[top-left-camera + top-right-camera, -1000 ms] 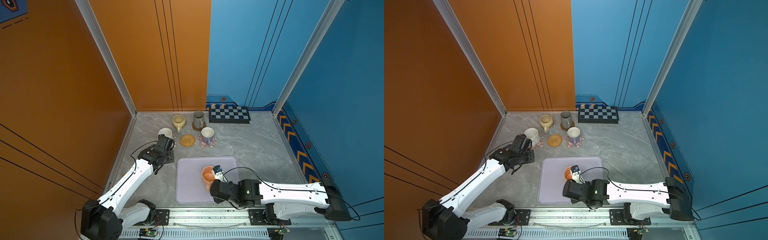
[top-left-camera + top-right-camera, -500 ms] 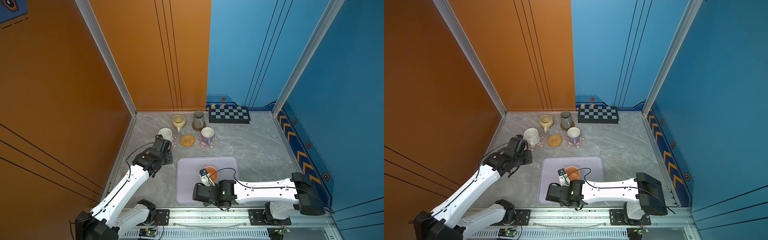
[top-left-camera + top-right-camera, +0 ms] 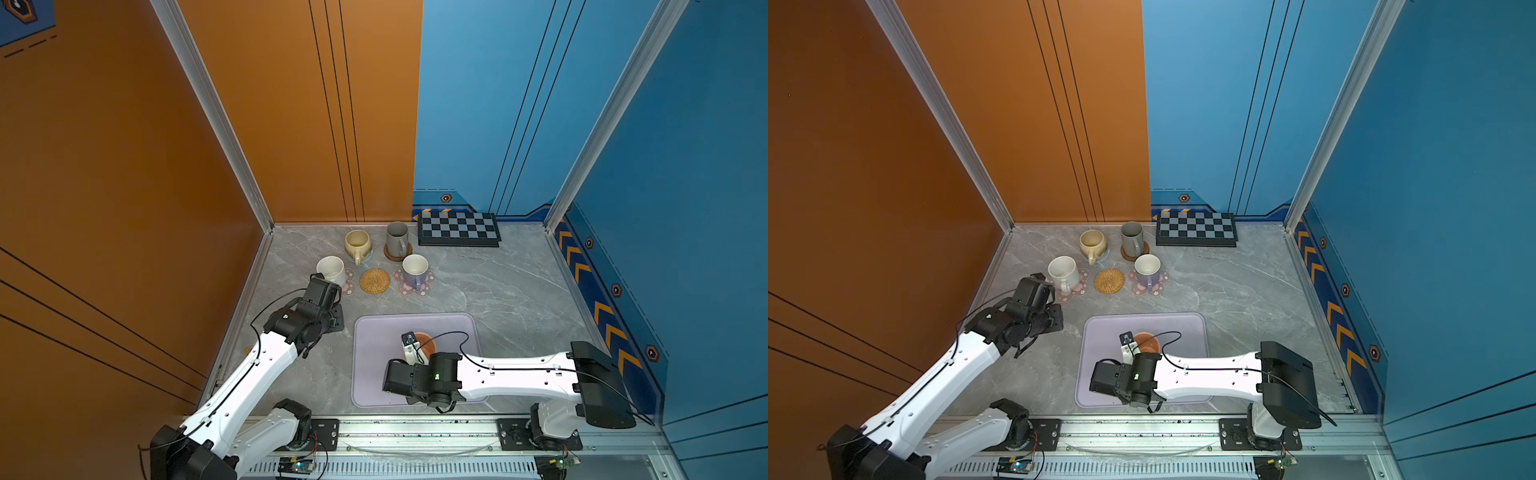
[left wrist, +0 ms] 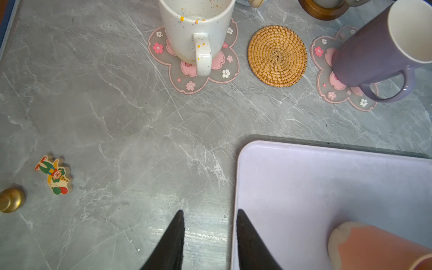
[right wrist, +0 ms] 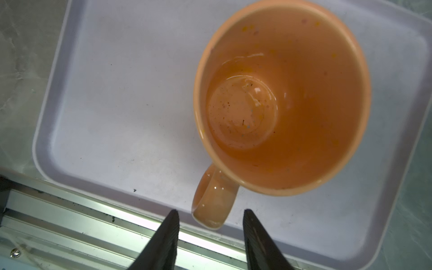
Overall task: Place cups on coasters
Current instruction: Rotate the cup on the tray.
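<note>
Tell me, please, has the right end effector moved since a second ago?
Yes. The right end effector has shifted a little over the lavender tray, toward the orange wall.

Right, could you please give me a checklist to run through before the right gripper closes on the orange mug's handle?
1. The orange ceramic mug stands upright on the lavender rectangular tray: ok.
2. The right gripper is open, with the mug's handle lined up with its gap: ok.
3. It is low enough to catch the handle: cannot tell.
4. The tan woven rattan coaster is bare: ok.
5. The left gripper is open and empty: ok.
6. The left gripper is clear of the way from tray to coaster: cannot tell.
</note>
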`<control>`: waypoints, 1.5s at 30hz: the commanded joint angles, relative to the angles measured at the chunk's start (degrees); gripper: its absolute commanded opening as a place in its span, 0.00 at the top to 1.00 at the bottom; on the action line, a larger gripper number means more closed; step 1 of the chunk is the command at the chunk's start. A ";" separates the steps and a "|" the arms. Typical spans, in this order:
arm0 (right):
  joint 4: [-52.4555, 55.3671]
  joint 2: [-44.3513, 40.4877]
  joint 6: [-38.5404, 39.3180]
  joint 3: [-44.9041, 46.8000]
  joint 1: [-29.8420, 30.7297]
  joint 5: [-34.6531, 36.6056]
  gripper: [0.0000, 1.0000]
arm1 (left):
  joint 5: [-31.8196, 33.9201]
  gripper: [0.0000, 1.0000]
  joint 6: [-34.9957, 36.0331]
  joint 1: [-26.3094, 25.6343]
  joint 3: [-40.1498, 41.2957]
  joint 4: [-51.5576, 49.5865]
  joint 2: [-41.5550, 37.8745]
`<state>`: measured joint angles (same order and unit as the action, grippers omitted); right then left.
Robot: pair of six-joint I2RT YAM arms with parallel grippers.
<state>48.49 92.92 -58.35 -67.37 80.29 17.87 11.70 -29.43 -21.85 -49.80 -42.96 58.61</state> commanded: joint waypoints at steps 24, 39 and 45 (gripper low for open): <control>2.44 -6.03 -3.61 6.06 -2.67 2.76 0.53 | -1.55 0.62 0.34 1.47 1.59 -1.07 0.80; 2.43 -8.99 -0.49 9.06 -3.80 2.70 0.53 | -1.71 0.62 -0.03 1.48 1.64 -1.06 0.98; 2.26 -8.12 3.18 8.09 -4.36 2.51 0.53 | -2.04 0.62 -0.30 1.50 1.53 -1.07 1.07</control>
<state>48.93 85.27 -57.87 -58.92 76.44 18.31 10.81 -29.47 -20.69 -48.80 -43.13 59.37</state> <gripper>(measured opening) 0.467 0.382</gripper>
